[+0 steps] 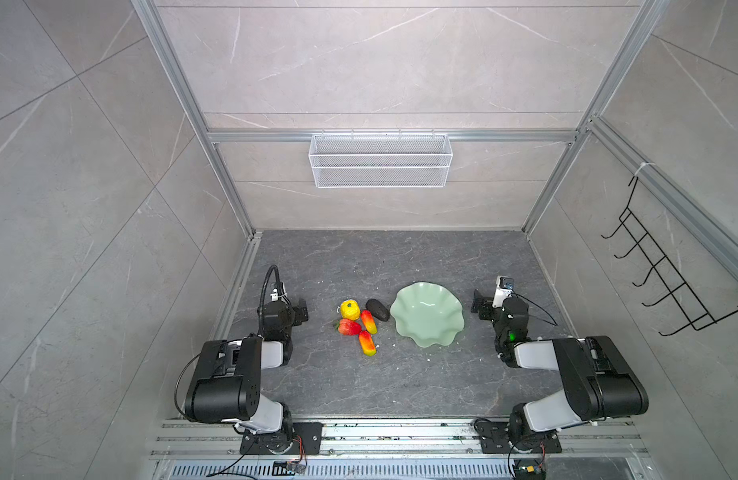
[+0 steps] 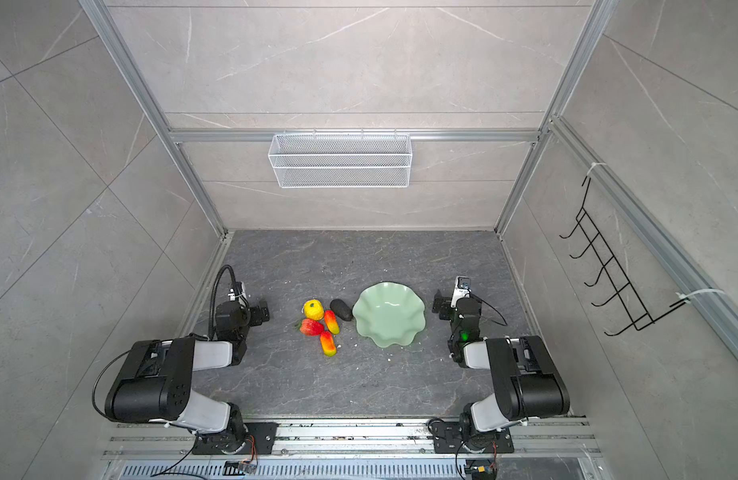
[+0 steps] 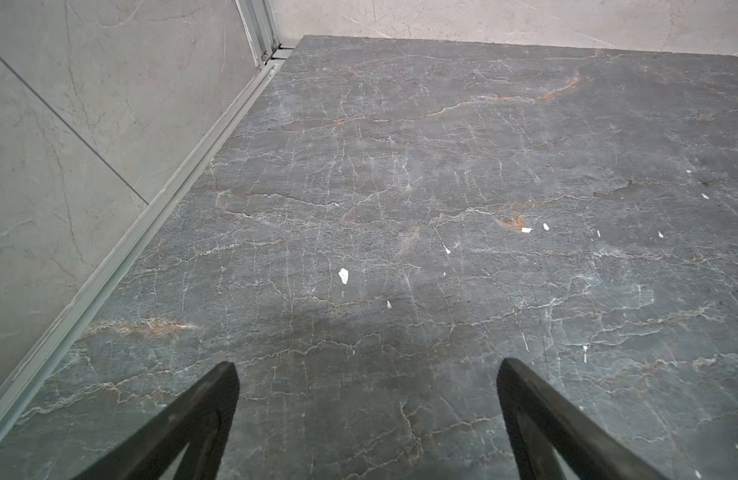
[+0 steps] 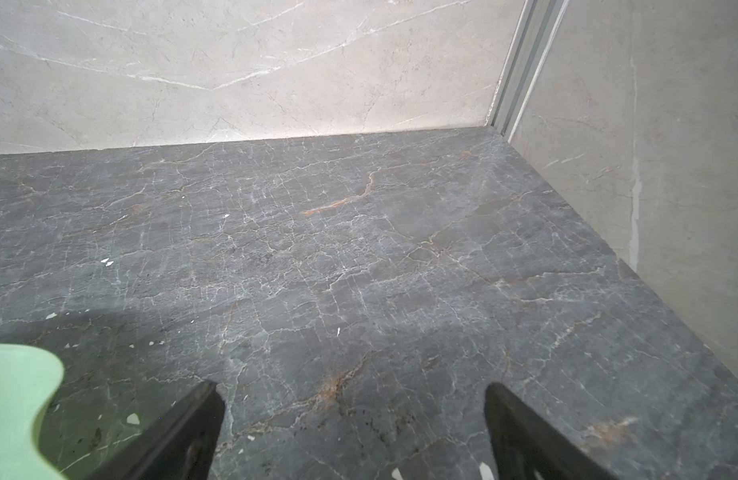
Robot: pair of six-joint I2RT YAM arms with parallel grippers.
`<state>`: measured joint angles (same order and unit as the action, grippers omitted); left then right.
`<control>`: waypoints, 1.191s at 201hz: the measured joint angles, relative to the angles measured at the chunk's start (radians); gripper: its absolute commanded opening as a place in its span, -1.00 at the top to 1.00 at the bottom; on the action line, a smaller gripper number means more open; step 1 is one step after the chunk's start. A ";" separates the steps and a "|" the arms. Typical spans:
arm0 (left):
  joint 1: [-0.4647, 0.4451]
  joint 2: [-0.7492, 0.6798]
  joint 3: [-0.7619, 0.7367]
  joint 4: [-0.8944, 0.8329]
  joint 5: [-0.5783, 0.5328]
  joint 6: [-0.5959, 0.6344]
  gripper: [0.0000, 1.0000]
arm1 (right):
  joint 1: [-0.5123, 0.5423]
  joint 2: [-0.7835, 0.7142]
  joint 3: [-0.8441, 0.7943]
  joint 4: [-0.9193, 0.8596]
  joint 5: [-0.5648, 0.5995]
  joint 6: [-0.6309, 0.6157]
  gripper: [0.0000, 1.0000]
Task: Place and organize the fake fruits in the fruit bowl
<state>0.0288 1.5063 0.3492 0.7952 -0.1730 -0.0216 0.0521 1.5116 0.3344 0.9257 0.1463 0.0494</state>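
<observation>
**Bowl empty, fruits bunched tight**

My left gripper [image 3: 365, 370] and right gripper [image 4: 355, 390] both stand apart, holding nothing. The fake fruits [image 1: 349, 327] lie touching one another on the table [image 1: 359, 395], just beside the fruit bowl [image 1: 427, 316]. Pinching one could knock its glossy neighbours rolling

Fake fruits [image 2: 313, 327] beside fruit bowl [image 2: 388, 316]
</observation>
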 measured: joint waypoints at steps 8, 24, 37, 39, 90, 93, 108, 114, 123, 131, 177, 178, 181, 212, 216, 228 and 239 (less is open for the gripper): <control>0.000 0.000 0.000 0.000 0.000 0.000 -1.00 | 0.000 0.000 0.000 0.000 0.000 0.000 -0.99; 0.000 0.000 0.000 0.000 0.000 0.000 -1.00 | 0.000 0.000 0.000 0.000 0.000 0.000 -0.99; 0.000 0.000 0.000 0.000 0.000 0.000 -1.00 | 0.000 0.000 0.000 0.000 0.000 0.000 -0.99; 0.000 0.000 0.000 0.000 0.000 0.000 -1.00 | 0.000 0.000 0.000 0.000 0.000 0.000 -0.99; 0.000 0.000 0.000 0.000 0.000 0.000 -1.00 | 0.000 0.000 0.000 0.000 -0.001 0.000 -0.99; 0.000 0.000 0.000 0.000 0.000 0.000 -1.00 | 0.000 0.000 0.000 0.000 0.000 0.000 -0.99; 0.000 0.000 0.000 0.000 0.000 0.000 -1.00 | 0.000 0.000 0.000 0.000 -0.001 0.000 -0.99; 0.000 0.000 0.000 0.000 0.000 0.000 -1.00 | 0.000 0.000 0.000 0.000 0.000 0.000 -0.99; 0.000 0.000 0.000 0.000 0.000 0.000 -1.00 | 0.000 0.000 0.000 0.000 0.000 0.000 -0.99; 0.000 0.000 0.000 0.000 0.000 0.000 -1.00 | 0.000 0.000 0.000 0.000 -0.001 0.000 -0.99; 0.000 0.000 0.000 0.000 0.000 0.000 -1.00 | 0.000 0.000 0.000 0.000 -0.001 0.000 -0.99; 0.000 0.000 0.000 0.000 0.000 0.000 -1.00 | 0.000 0.000 0.000 0.000 -0.001 0.000 -0.99; 0.000 0.000 0.000 0.000 0.000 0.000 -1.00 | 0.000 0.000 0.000 0.000 0.000 0.000 -0.99; -0.025 -0.083 0.013 -0.121 -0.045 -0.005 -1.00 | 0.018 -0.117 0.006 -0.135 0.023 0.000 -0.99; -0.031 -0.118 0.023 -0.169 -0.055 -0.015 -1.00 | 0.023 -0.151 0.011 -0.164 0.026 0.000 -0.99; -0.044 -0.231 0.059 -0.299 -0.071 -0.050 -1.00 | 0.040 -0.250 0.047 -0.256 0.029 0.000 -0.99; -0.055 -0.343 0.109 -0.418 -0.079 -0.091 -1.00 | 0.068 -0.317 0.121 -0.360 0.028 0.003 -0.99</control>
<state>-0.0257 1.1633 0.4580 0.3775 -0.2520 -0.1123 0.1200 1.1946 0.4553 0.5655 0.1741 0.0525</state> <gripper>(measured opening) 0.999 0.996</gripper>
